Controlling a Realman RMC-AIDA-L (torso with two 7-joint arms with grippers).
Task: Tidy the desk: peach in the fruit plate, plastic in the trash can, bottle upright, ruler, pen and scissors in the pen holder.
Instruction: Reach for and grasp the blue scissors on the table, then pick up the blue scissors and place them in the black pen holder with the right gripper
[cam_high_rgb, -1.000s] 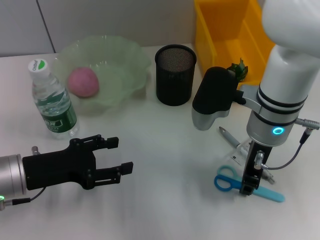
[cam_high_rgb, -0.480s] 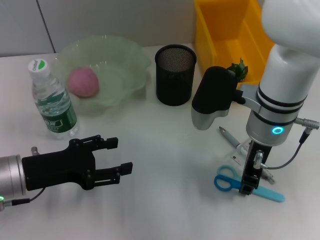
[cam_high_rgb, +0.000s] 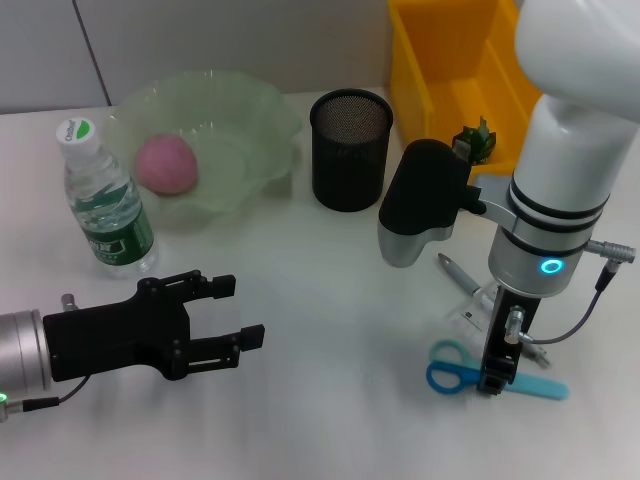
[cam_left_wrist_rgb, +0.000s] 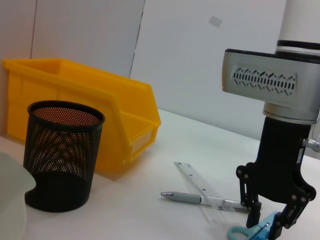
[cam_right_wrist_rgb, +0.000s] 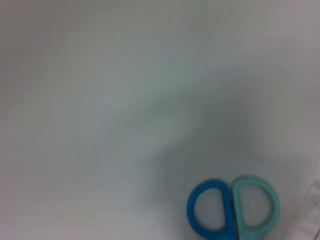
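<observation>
White surface (cam_high_rgb: 330, 300) under my rig, my right claw (cam_high_rgb: 492, 380) down pinching the blue scissors (cam_high_rgb: 450, 365) beside pen (cam_high_rgb: 462, 275) and ruler (cam_left_wrist_rgb: 197, 180), my left claw (cam_high_rgb: 225, 320) spread, hovering near the upright bottle (cam_high_rgb: 100, 200), peach (cam_high_rgb: 166, 165) in the fruit plate (cam_high_rgb: 265, 130).

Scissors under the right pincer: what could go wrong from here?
The right pincer grips the scissors near the pivot, so the blue handles stick out sideways; they may swing or slip when lifted. The pen and ruler lie touching just beside them and could get dragged. The pen holder has a narrow mouth, so tilted scissors might catch its rim.
</observation>
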